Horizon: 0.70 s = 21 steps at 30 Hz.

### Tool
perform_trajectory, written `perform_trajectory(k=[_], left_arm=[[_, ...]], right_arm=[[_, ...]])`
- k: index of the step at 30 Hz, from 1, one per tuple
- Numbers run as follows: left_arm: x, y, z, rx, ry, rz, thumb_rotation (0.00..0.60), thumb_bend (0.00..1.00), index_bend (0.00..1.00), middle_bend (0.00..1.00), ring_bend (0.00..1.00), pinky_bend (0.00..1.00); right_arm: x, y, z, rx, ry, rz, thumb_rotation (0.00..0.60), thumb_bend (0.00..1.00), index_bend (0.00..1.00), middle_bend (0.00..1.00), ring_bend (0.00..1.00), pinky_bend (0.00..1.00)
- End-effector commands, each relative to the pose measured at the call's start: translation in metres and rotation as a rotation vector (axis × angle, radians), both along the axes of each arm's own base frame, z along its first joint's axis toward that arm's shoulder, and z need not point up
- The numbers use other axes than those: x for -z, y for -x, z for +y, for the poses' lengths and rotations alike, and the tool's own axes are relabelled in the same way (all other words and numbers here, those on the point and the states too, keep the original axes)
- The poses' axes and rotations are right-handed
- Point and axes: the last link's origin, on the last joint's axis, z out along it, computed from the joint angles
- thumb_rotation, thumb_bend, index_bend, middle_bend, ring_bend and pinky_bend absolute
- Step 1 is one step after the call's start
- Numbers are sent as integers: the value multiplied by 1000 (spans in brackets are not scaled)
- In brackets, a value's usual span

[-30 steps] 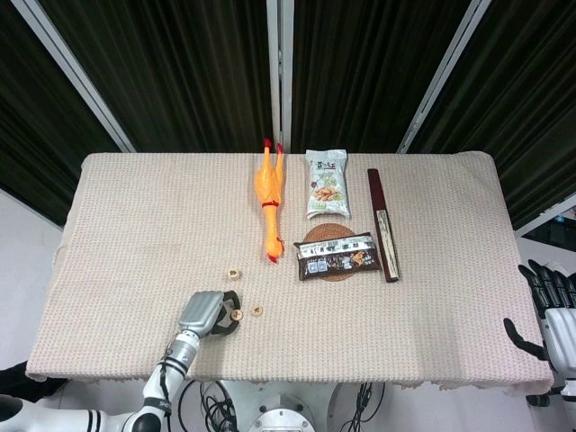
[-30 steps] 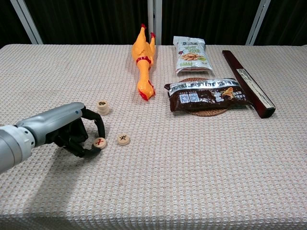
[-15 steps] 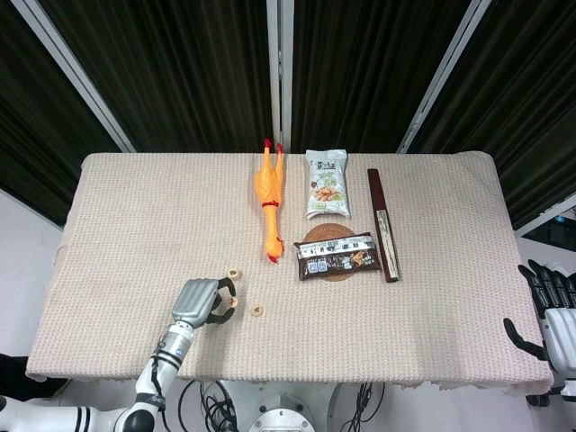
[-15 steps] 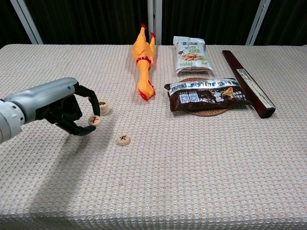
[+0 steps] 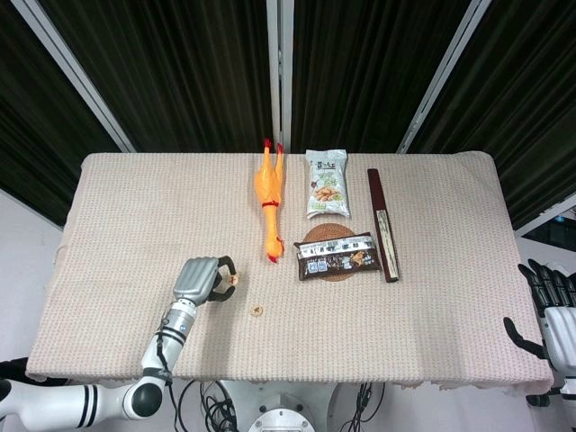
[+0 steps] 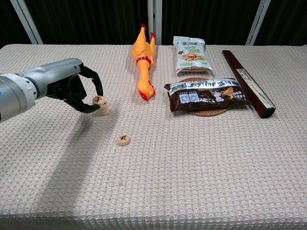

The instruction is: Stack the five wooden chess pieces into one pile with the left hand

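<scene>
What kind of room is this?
Probably a robot test lab, not a home: a cloth-covered table before dark curtains, and a robot left hand among props like a rubber chicken.

left hand (image 5: 200, 280) with chess piece (image 5: 231, 280), another piece (image 5: 257, 311) nearby

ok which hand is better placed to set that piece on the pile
Left. The left hand already pinches a chess piece right over the pile; the right hand sits off the table's far right edge.
</scene>
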Motion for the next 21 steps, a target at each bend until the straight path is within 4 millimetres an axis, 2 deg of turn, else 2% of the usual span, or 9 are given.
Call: perform_trajectory(k=[1,9,21], left_arm=[[0,0,5,-5,0,9,600,292,490,1000,1000,1000],[8,7,16,-34,5,13,600,292,490,1000,1000,1000],[12,9,22,-43,3,-4,600,292,486,1000,1000,1000]], right_arm=[[0,0,0,2,0,0,600,294,0,0,0,0],[-1,1,0,4,3,-2,600,294,0,0,0,0],[0,1,-2,9,0,0,600,294,0,0,0,0]])
